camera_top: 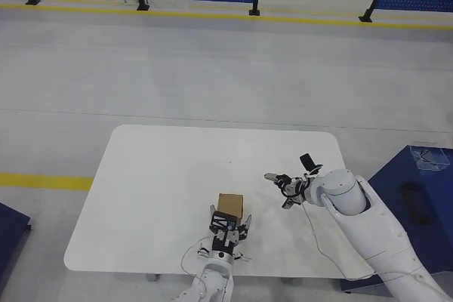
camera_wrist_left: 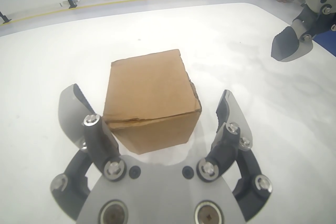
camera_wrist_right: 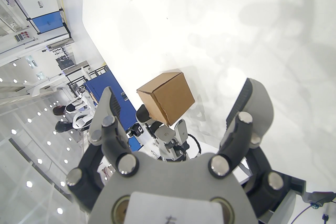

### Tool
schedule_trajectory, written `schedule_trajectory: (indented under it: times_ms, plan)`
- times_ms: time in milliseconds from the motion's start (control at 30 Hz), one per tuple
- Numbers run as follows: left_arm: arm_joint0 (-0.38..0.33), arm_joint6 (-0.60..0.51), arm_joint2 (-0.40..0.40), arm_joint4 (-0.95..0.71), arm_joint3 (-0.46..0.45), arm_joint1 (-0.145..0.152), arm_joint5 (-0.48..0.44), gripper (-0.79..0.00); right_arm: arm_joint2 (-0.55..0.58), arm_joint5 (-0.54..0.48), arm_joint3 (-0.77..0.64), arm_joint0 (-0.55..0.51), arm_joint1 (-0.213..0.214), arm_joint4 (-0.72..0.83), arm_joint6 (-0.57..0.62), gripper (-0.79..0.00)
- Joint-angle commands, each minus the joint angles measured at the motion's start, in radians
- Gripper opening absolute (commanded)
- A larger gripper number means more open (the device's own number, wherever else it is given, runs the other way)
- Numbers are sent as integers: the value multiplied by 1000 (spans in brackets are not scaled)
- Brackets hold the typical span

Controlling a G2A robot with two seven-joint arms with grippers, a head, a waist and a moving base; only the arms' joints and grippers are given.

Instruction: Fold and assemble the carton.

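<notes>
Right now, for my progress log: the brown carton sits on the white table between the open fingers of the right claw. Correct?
Wrong claw: the brown carton sits on the white table between the open fingers of the left claw, as the left wrist view shows.

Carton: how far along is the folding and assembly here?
Done: the carton stands on the table as a closed cube, every visible face shut. In hand: nothing; the left gripper sits open, flanking the carton, and the right gripper is open off to one side. Left: probably only a final check, since one seam looks creased and the underside is hidden.
</notes>
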Motion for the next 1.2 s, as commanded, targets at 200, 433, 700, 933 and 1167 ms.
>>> schedule_trajectory:
  times_ms: [200, 433, 700, 933, 1167]
  plan:
    - [3, -6, -13, 17, -1, -13, 7, 0, 0, 0, 0, 0, 0, 0, 0, 0]
    - [5, -11, -24, 30, 0, -25, 12, 0, 0, 0, 0, 0, 0, 0, 0, 0]
    - [7, -12, -37, 43, 7, -37, 14, -34, 0, 0, 0, 0, 0, 0, 0, 0]
    - [10, -10, -49, 55, 11, -46, 14, -89, 0, 0, 0, 0, 0, 0, 0, 0]
    - [12, -10, -62, 64, 16, -55, 8, -114, 0, 0, 0, 0, 0, 0, 0, 0]
